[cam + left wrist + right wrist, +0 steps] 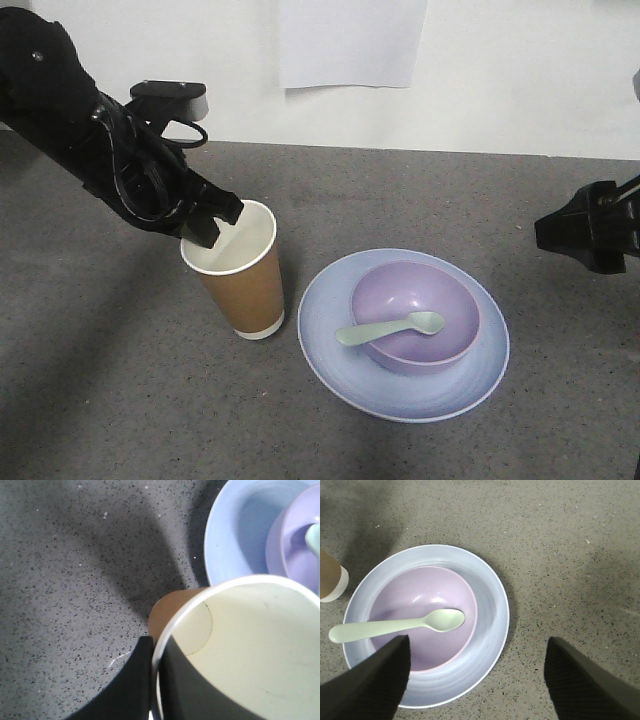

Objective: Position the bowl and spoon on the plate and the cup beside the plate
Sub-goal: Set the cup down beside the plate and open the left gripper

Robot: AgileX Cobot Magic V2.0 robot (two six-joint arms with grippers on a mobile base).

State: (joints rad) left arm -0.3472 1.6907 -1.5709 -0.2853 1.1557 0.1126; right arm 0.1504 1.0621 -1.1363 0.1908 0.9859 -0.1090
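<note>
The brown paper cup is held tilted above the grey table, just left of the pale blue plate. My left gripper is shut on the cup's white rim, one finger inside and one outside. On the plate sits the lilac bowl, and the mint-green spoon lies across it with its scoop inside and its handle over the left rim. In the right wrist view the bowl, spoon and plate lie below my right gripper, which is open and holds nothing.
The grey speckled table ends at a white wall at the back, where a white sheet of paper hangs. My right arm hovers at the right edge of the front view.
</note>
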